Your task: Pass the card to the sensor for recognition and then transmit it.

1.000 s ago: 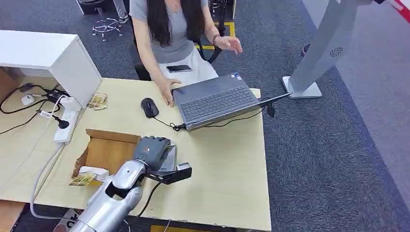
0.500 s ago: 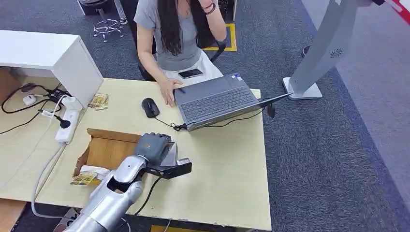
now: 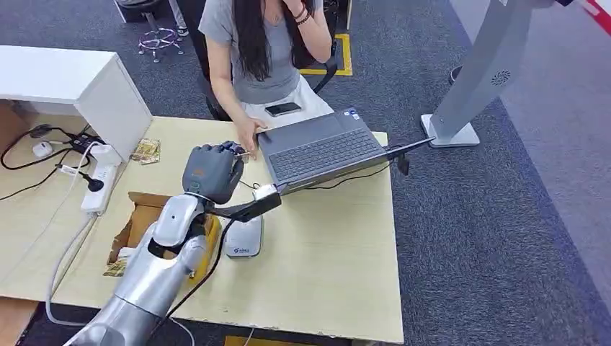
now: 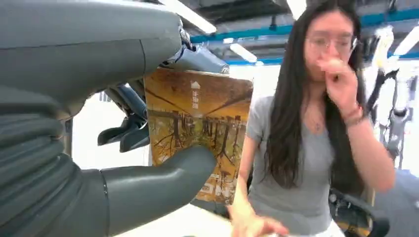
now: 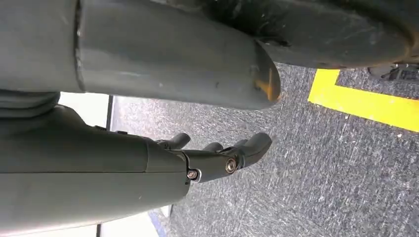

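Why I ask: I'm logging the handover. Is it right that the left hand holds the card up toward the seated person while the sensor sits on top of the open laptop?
Not quite. The left hand does hold the card toward the person, but the head view shows the sensor lying on the table, in front of the laptop, not on it.

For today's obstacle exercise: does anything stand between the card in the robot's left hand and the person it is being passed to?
Nothing visible does. The left hand holds the card up above the desk, facing the person; open air lies between them.
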### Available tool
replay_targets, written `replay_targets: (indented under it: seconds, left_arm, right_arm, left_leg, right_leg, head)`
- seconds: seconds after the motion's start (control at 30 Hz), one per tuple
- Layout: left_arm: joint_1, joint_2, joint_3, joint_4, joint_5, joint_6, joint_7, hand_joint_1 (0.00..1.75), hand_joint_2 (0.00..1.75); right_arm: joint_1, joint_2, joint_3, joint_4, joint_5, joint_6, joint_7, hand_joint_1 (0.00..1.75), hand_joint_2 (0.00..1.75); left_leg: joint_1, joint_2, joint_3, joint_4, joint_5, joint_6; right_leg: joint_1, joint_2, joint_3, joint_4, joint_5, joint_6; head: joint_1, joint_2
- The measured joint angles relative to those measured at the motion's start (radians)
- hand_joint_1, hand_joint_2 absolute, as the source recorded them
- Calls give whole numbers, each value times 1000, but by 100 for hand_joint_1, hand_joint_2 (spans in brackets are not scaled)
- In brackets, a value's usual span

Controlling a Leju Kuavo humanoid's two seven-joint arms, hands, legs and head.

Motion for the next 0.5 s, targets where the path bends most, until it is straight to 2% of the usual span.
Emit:
replay_targets:
  seconds: [0.13, 0.27, 0.37, 0.5]
  left_arm:
    - [0, 0, 4, -7, 0, 1, 0, 175, 175]
    - [-18, -1, 16, -10, -26, 37, 2, 175, 175]
    - [-103, 0, 38, 1, -60, 33, 20, 175, 175]
    - [-264, 0, 73, 94, -134, 17, 66, 175, 175]
  right_arm:
    - [0, 0, 0, -1, 0, 0, 0, 0, 0]
    - [0, 0, 0, -1, 15, 1, -2, 0, 0]
    - [-2, 0, 0, -2, 35, 4, -2, 0, 0]
    - [-5, -1, 0, -2, 56, 8, -2, 0, 0]
  left_leg:
    - [0, 0, 0, 0, 0, 0]
    - [0, 0, -2, 0, 0, 0]
    - [0, -1, -4, 0, 2, -2]
    - [0, 0, -5, 0, 4, -2]
  right_leg:
    - [0, 0, 0, 0, 0, 0]
    - [0, 0, -2, 0, 0, 0]
    - [0, -1, -4, 0, 1, -1]
    - [0, 0, -5, 1, 3, -1]
  head:
    - [0, 0]
    - [0, 0]
    - [0, 0]
    - [0, 0]
